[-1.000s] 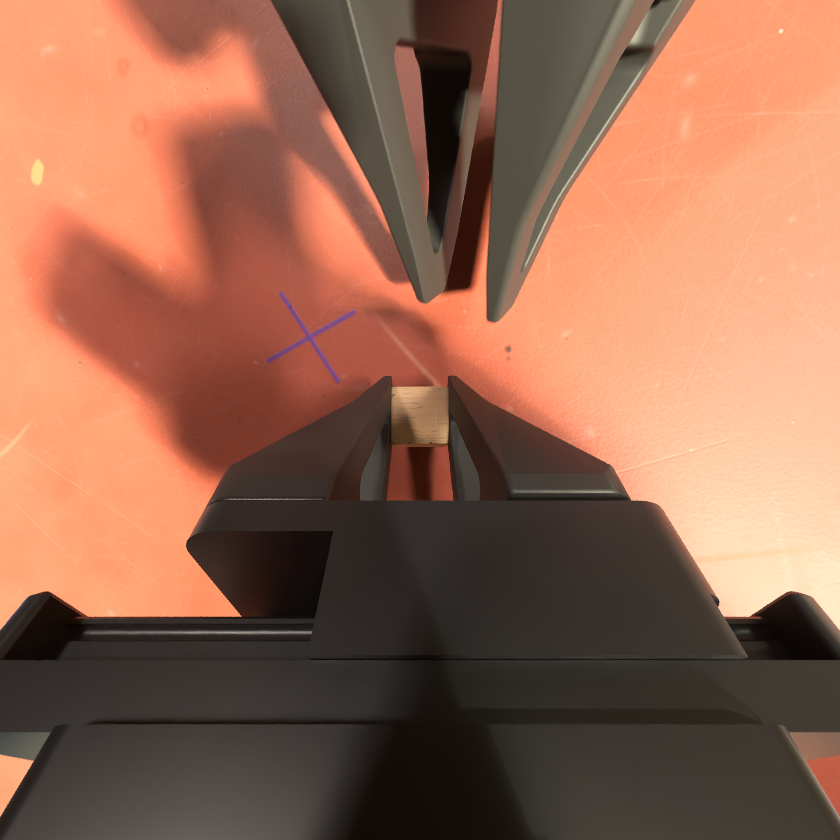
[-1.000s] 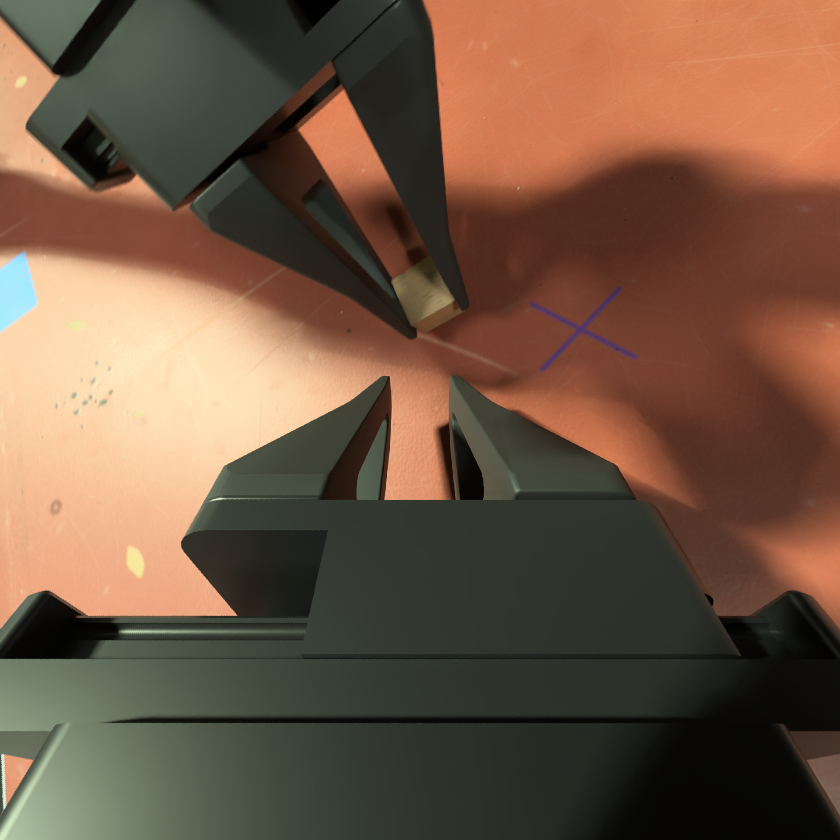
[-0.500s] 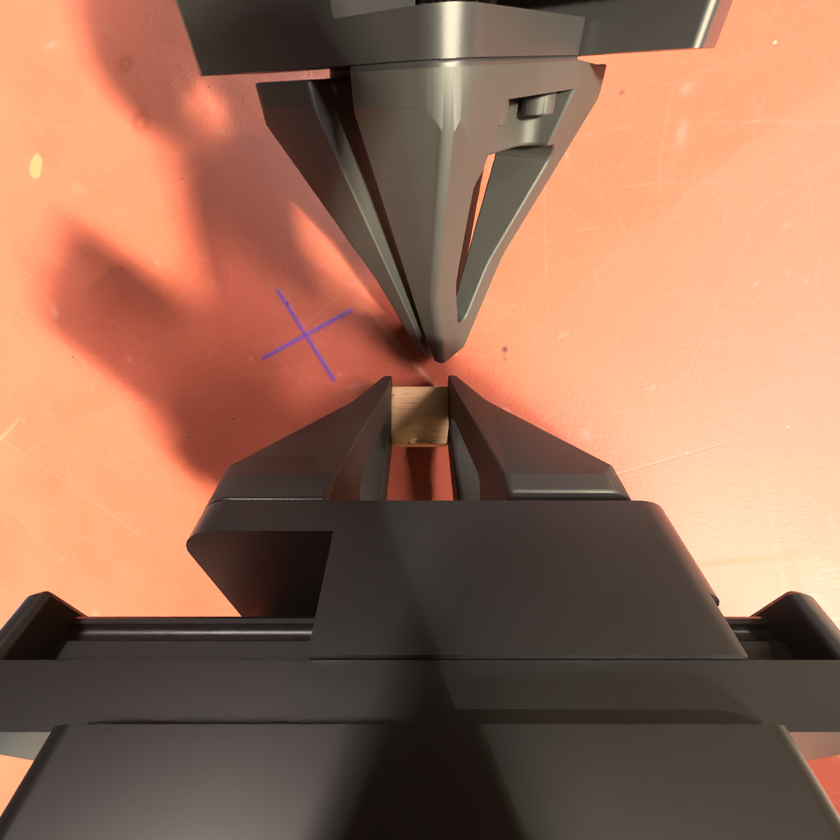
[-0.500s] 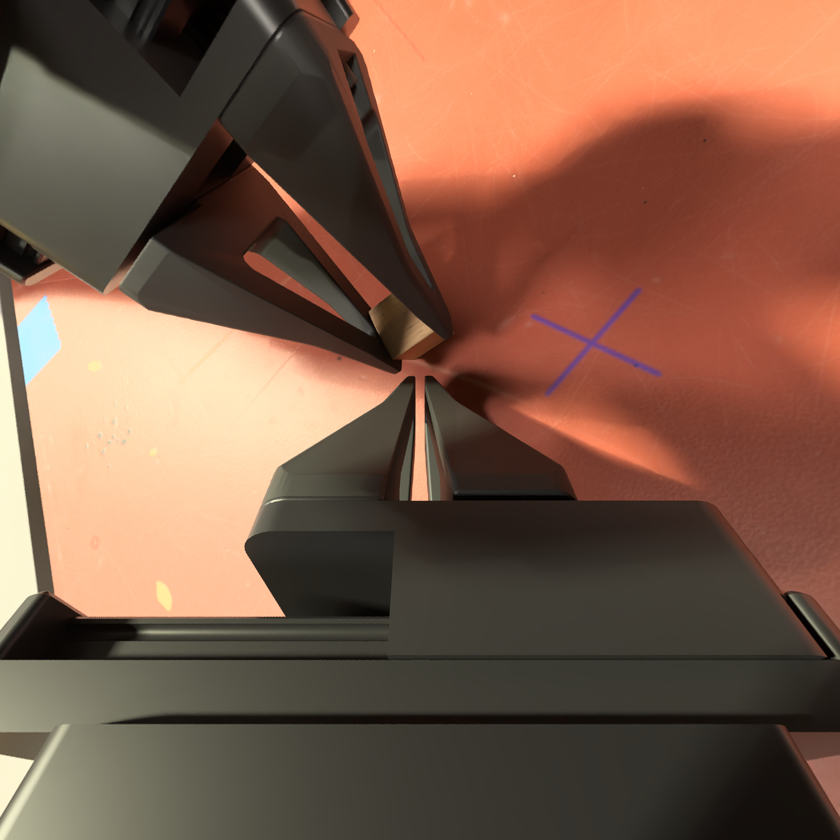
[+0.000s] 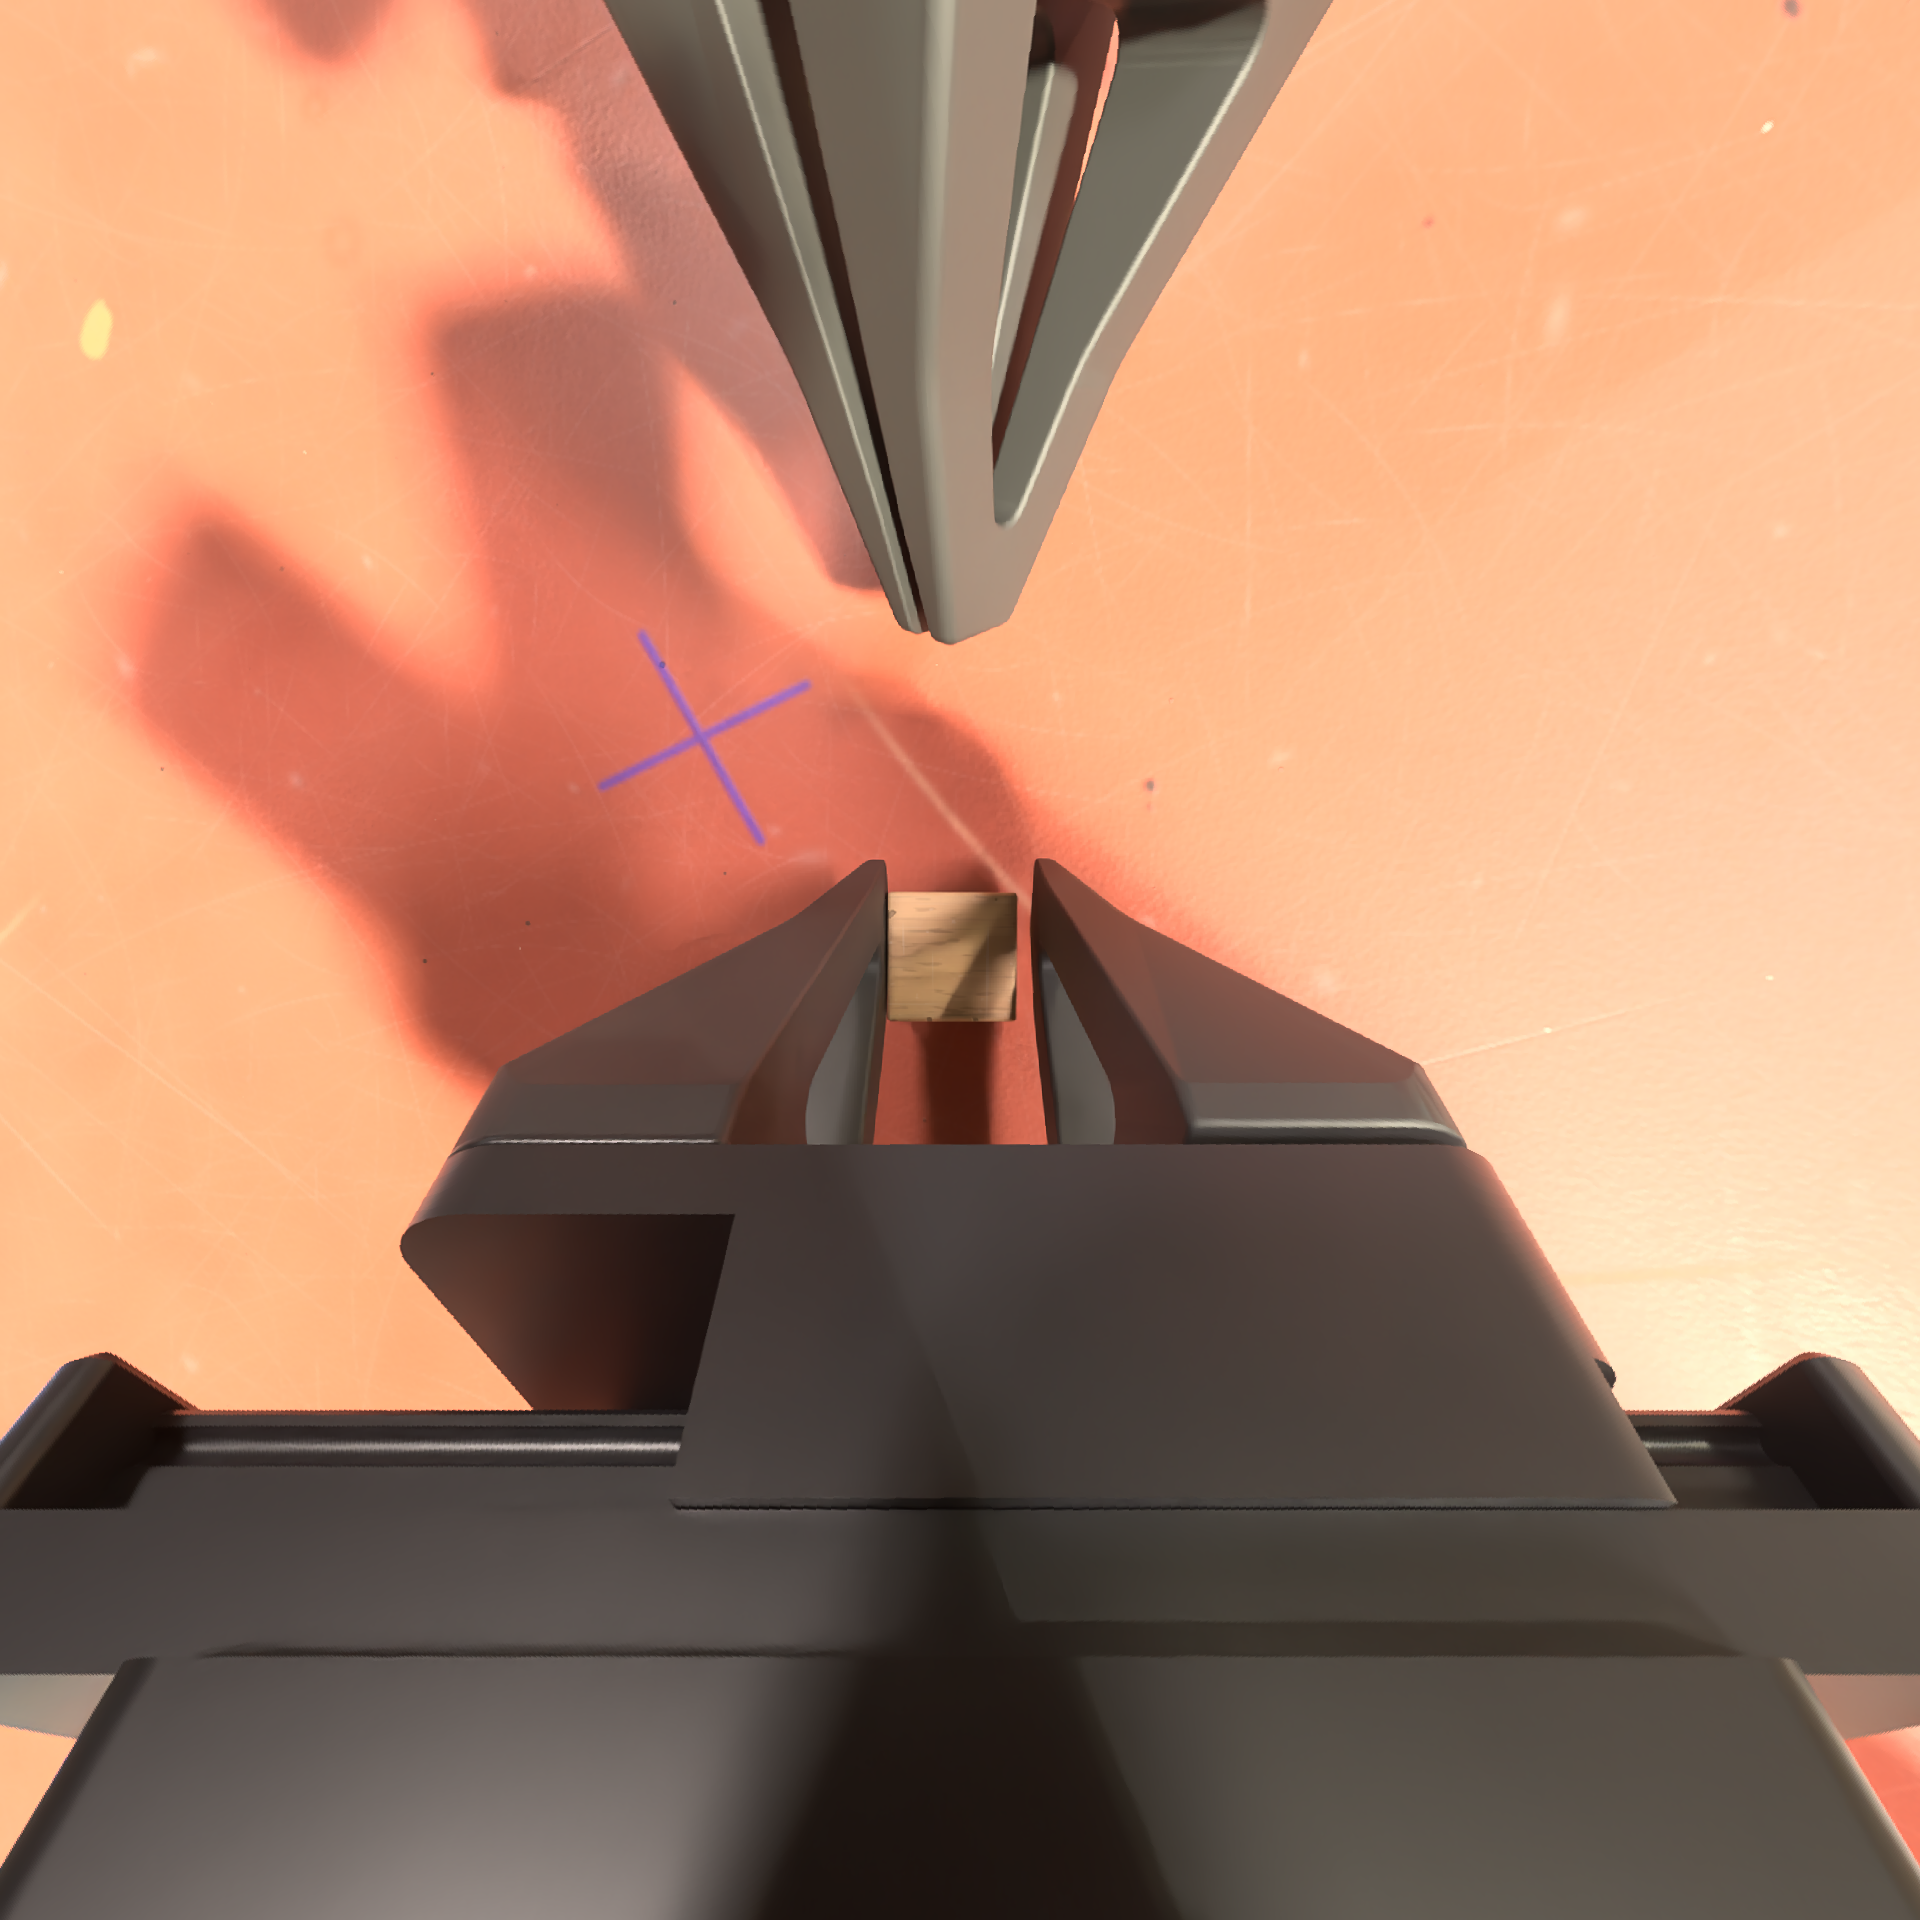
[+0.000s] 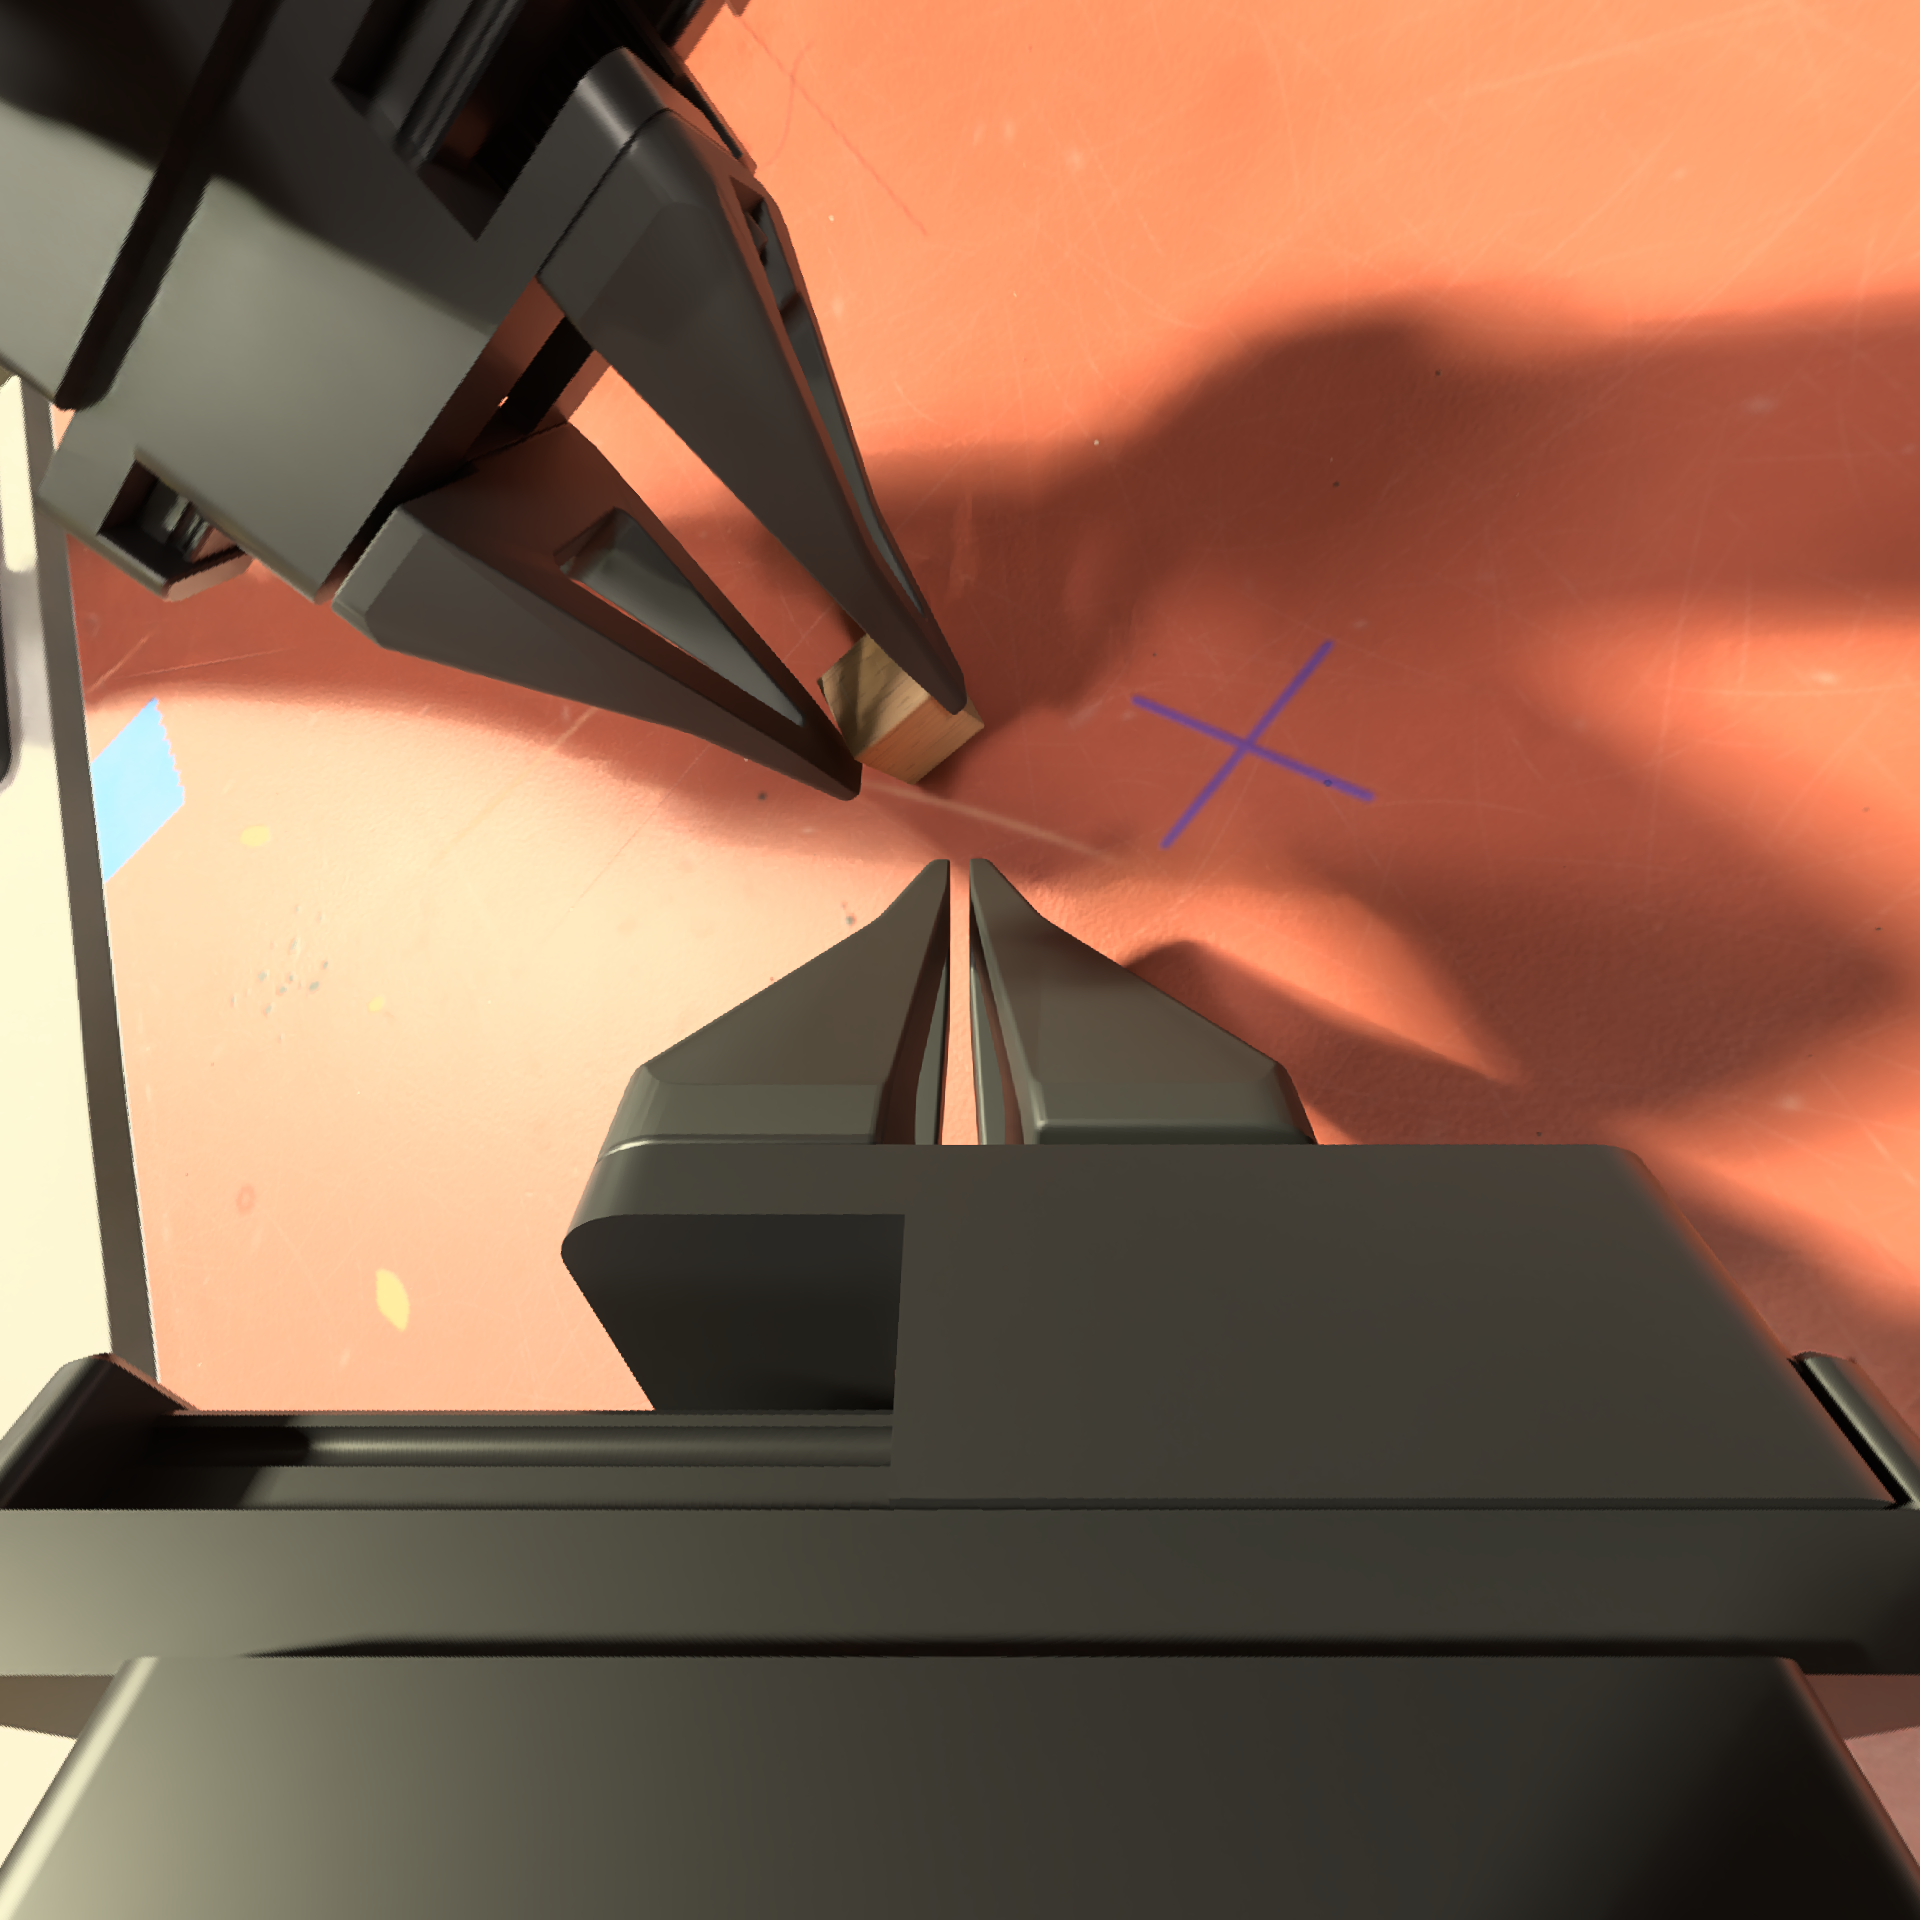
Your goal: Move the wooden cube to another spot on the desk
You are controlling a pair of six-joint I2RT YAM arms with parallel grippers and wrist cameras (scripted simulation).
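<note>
The small wooden cube (image 5: 951, 956) sits between the fingers of my left gripper (image 5: 958, 868), low over the orange desk (image 5: 1455, 727). It lies against one finger, and a thin gap shows beside the other, so the jaws stand barely open around it. In the right wrist view the cube (image 6: 902, 717) shows between the left gripper's (image 6: 906, 748) fingertips, and its lower corner appears to meet the desk. My right gripper (image 6: 959, 864) is shut and empty, a short way from the cube. It also shows in the left wrist view (image 5: 940, 623), pointing down beyond the cube.
A purple cross (image 5: 703, 738) is drawn on the desk close to the cube, and it also shows in the right wrist view (image 6: 1252, 743). A blue tape patch (image 6: 135, 790) lies near the desk's left edge (image 6: 88, 987). Arm shadows cover the desk around the cross.
The right gripper shut, came close to the cube, then drew back. The left jaws have widened slightly, leaving a thin gap beside the cube.
</note>
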